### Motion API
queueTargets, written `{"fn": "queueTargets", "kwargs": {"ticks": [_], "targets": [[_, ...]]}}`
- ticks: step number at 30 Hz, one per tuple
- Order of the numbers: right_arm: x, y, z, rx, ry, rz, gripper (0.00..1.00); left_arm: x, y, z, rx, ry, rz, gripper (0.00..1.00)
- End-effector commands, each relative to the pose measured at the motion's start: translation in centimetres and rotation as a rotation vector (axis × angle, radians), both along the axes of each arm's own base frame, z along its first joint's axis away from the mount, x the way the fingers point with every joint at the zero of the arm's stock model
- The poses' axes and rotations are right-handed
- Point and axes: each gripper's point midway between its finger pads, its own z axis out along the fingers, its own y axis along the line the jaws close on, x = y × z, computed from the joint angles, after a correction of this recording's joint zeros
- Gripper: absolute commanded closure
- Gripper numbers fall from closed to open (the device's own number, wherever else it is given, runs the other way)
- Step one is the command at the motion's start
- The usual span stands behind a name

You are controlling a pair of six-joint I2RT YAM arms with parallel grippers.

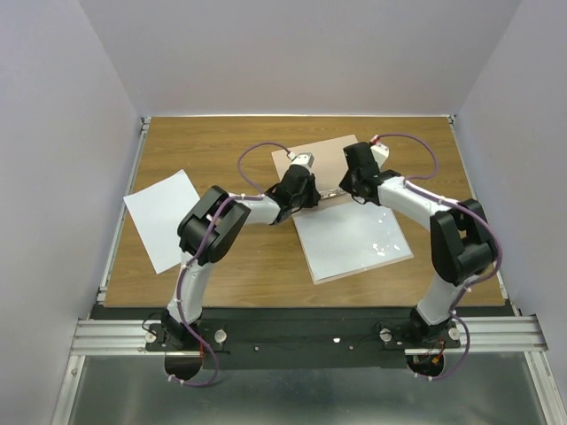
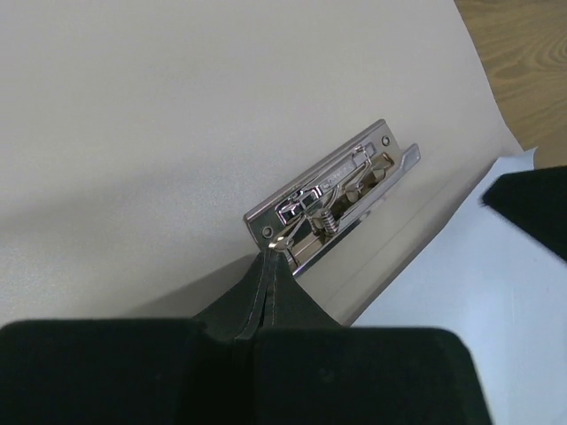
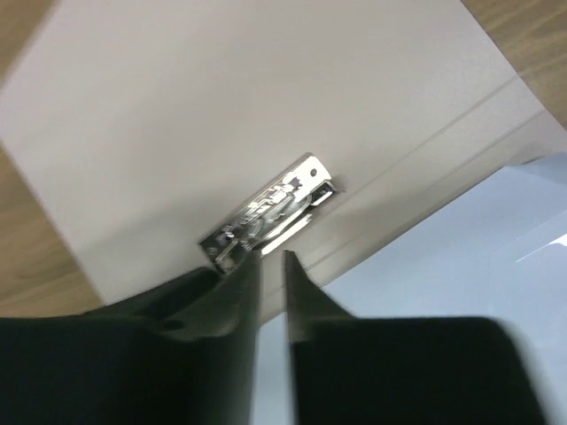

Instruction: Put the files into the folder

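Note:
The folder [image 1: 323, 159] lies open at the middle back of the table. One white file [image 1: 354, 241] rests on its near leaf, and a second file [image 1: 164, 220] lies on the wood at the left. My left gripper [image 2: 269, 255] is shut, its tips touching the near end of the metal clip [image 2: 332, 199] at the fold. My right gripper [image 3: 271, 258] hovers at the clip [image 3: 270, 208] from the other side. Its jaws stand a narrow gap apart with nothing between them. The folder's pale inner face [image 3: 221, 106] fills both wrist views.
The wooden table [image 1: 221, 142] is walled in by grey panels at the back and sides. A metal rail [image 1: 292, 336] with both arm bases runs along the near edge. The two arms meet over the folder's fold.

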Motion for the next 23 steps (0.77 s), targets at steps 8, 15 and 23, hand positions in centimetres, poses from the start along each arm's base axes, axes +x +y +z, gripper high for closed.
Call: {"fn": "queueTargets", "kwargs": {"ticks": [8, 15, 23], "targets": [[-5.1, -6.4, 10.1, -0.051, -0.286, -0.134, 0.00, -3.0, 5.6, 8.1, 0.158, -0.026, 0.110, 0.34], [-10.0, -10.2, 12.5, -0.025, -0.418, -0.234, 0.00, -5.3, 11.9, 19.2, 0.043, -0.204, 0.335, 0.23], [-12.6, -13.0, 14.7, -0.023, -0.532, -0.326, 0.00, -9.9, 22.7, 23.4, -0.004, -0.306, 0.707, 0.18]]}}
